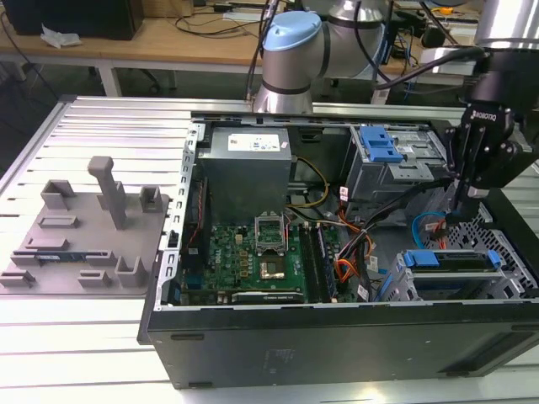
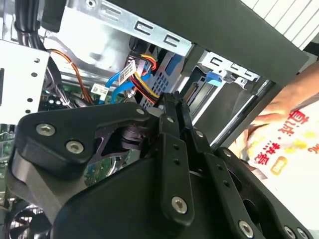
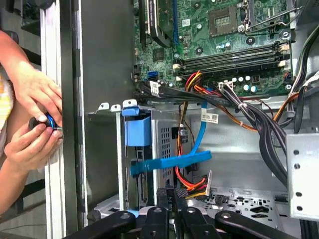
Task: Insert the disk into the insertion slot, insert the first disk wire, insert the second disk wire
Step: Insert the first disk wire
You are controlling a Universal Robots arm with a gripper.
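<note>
The disk [image 1: 450,259], in its bright blue carrier, lies inside the insertion slot [image 1: 402,284] at the front right of the open computer case. My gripper [image 1: 457,217] hangs just above the disk's rear end. In the first wrist view my gripper [image 3: 172,194] is shut on the black plug of a red, yellow and black disk wire [image 3: 192,188]. A flat blue disk wire [image 3: 172,162] runs across to the carrier's blue end [image 3: 137,132]. In the second wrist view the fingertips [image 2: 172,102] are closed on the plug of the coloured wire [image 2: 147,84].
A bigger grey cage with a blue latch [image 1: 379,145] stands behind the slot. Motherboard [image 1: 253,252], power supply [image 1: 246,164] and loose cable bundles [image 3: 249,117] fill the case. A person's hands [image 3: 32,119] work at the case's outer wall. A grey fixture plate [image 1: 80,231] lies outside.
</note>
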